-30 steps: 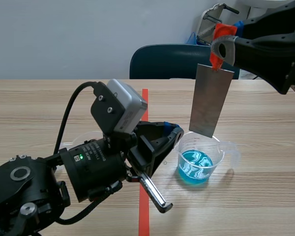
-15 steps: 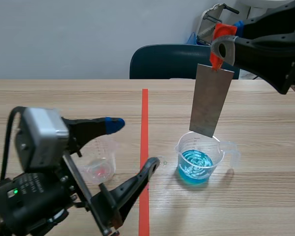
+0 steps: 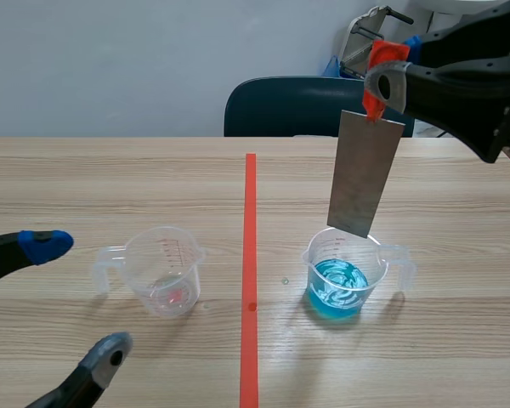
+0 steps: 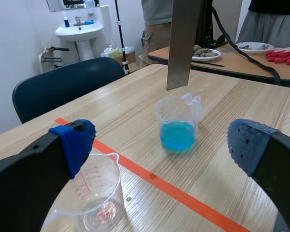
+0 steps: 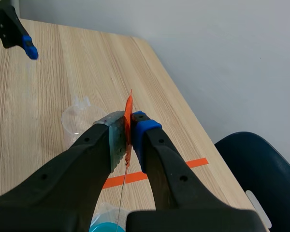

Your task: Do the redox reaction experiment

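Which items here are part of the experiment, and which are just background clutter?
In use: metal strip, held by the right gripper; cup of blue liquid under it; clear cup.
Lying about: blue chair; plate and red gloves on the far table.

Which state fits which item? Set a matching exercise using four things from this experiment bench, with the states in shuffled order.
Things
1. metal strip
2. right-hand beaker
3. left-hand beaker
4. left claw

States
A. open, holding nothing
B. holds blue liquid
C. hangs upright above a beaker, clamped in the right claw
D. clear, almost empty

Pairs: 1-C, 2-B, 3-D, 4-A
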